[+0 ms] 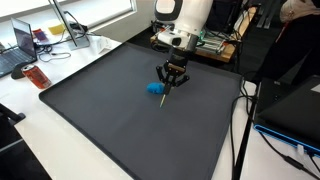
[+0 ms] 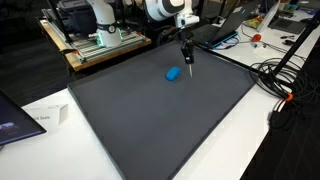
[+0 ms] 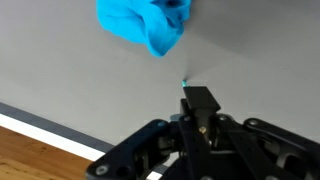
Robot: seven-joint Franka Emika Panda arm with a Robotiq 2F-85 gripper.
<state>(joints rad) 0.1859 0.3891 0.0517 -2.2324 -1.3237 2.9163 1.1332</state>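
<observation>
My gripper [image 3: 198, 100] is shut on a thin light tan pen [image 3: 199, 98] with a teal tip, which points down at the dark grey mat [image 3: 70, 60]. In both exterior views the pen [image 1: 165, 99] [image 2: 188, 62] hangs from the gripper [image 1: 172, 79] [image 2: 186, 48] just above the mat [image 1: 110, 120] [image 2: 160, 120]. A crumpled blue cloth [image 1: 154, 88] [image 2: 174, 73] [image 3: 145, 25] lies on the mat right beside the pen tip, apart from it.
A laptop [image 1: 15, 45] and an orange item [image 1: 37, 76] sit on the white table beside the mat. Cables [image 2: 280, 75] run along another side. A sheet of paper [image 2: 40, 118] lies near a corner. A white strip of the table and a wooden edge [image 3: 30, 150] show in the wrist view.
</observation>
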